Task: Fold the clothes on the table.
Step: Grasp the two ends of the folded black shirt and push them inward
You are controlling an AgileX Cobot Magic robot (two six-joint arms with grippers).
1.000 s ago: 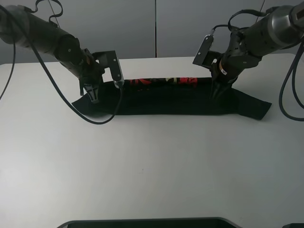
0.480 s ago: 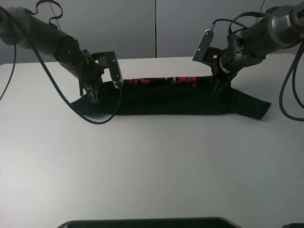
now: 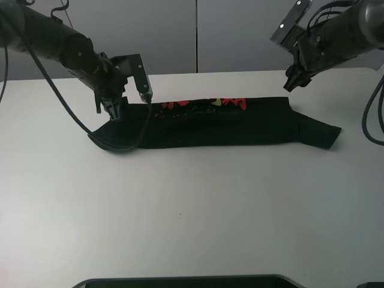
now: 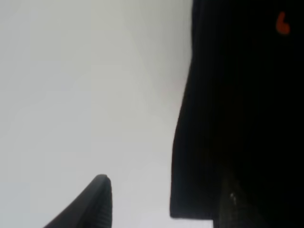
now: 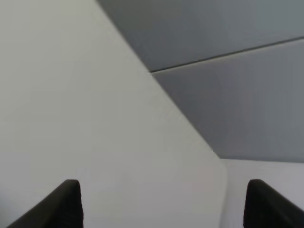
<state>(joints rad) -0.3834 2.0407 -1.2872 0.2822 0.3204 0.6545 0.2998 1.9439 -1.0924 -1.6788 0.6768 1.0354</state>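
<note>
The black T-shirt [image 3: 228, 127] lies folded into a long narrow strip across the far half of the white table [image 3: 192, 204], with red and yellow print [image 3: 204, 103] showing along its far edge. My left gripper [image 3: 113, 111] hovers just over the strip's left end. In the left wrist view the left gripper [image 4: 164, 204] is open, one finger [image 4: 97, 202] over bare table and the other over the shirt [image 4: 237, 104]. My right gripper [image 3: 293, 81] is raised behind the strip's right part, clear of the cloth. The right wrist view shows the right gripper [image 5: 166, 204] open and empty.
A black cable [image 3: 123, 147] loops from the left arm across the shirt's left end and back up to the left gripper. A dark object's edge [image 3: 180, 281] runs along the near table edge. Grey wall panels [image 3: 198, 36] stand behind the table.
My right gripper has let go of the shirt's right part and risen up and back. My left gripper has lifted slightly at the left end.
</note>
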